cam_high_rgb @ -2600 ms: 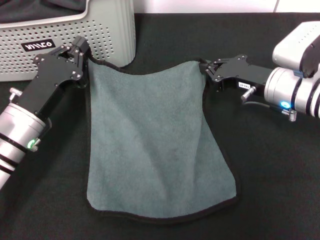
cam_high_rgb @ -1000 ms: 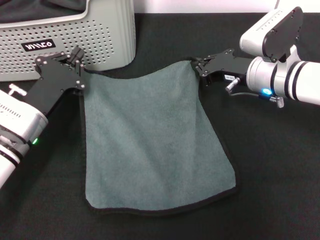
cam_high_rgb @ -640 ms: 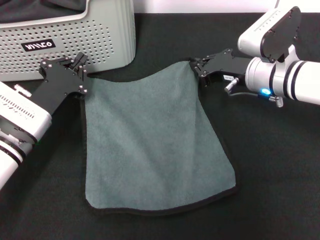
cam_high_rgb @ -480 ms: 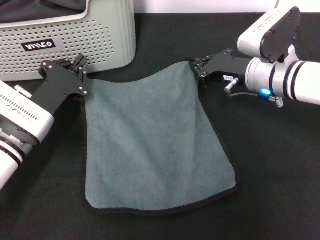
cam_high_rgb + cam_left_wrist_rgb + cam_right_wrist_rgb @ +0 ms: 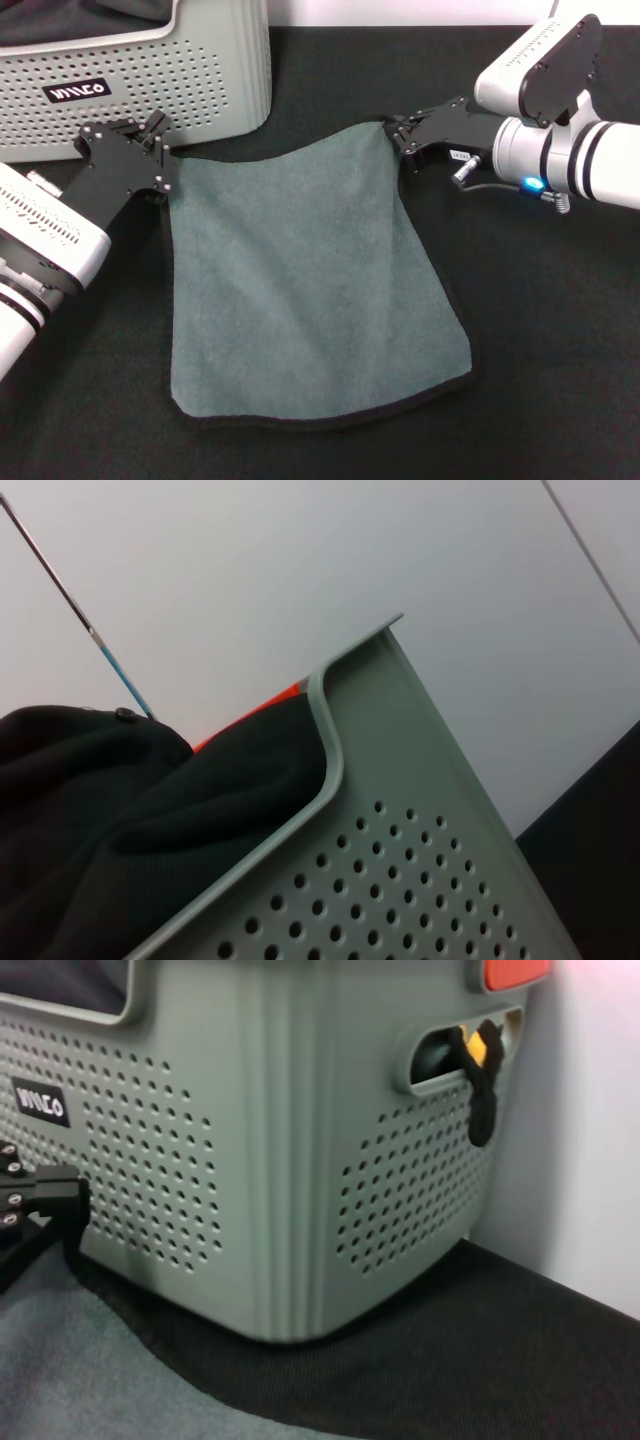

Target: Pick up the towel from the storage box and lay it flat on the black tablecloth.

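The grey-teal towel (image 5: pixel 300 290) lies spread flat on the black tablecloth (image 5: pixel 540 350), its black-edged near border toward me. My left gripper (image 5: pixel 160 155) sits at the towel's far left corner, just in front of the storage box (image 5: pixel 140 70). Its fingers are closed on the corner. At the far right corner my right gripper (image 5: pixel 398 142) is also closed, its tips gripping the towel's edge. The right wrist view shows the storage box (image 5: pixel 270 1160), a strip of the towel (image 5: pixel 90 1370) and part of the left gripper (image 5: pixel 35 1200).
The storage box (image 5: pixel 400 860) holds dark clothing (image 5: pixel 120 820), with an orange piece at its rim. A black strap hangs from its side handle slot (image 5: pixel 480 1080). A white wall stands behind the table. Bare tablecloth stretches to the right of the towel and along the front.
The towel was lowered and pulled flat from its draped, hanging shape. In the last half second both grippers stayed almost still at its corners. The towel has stayed put.
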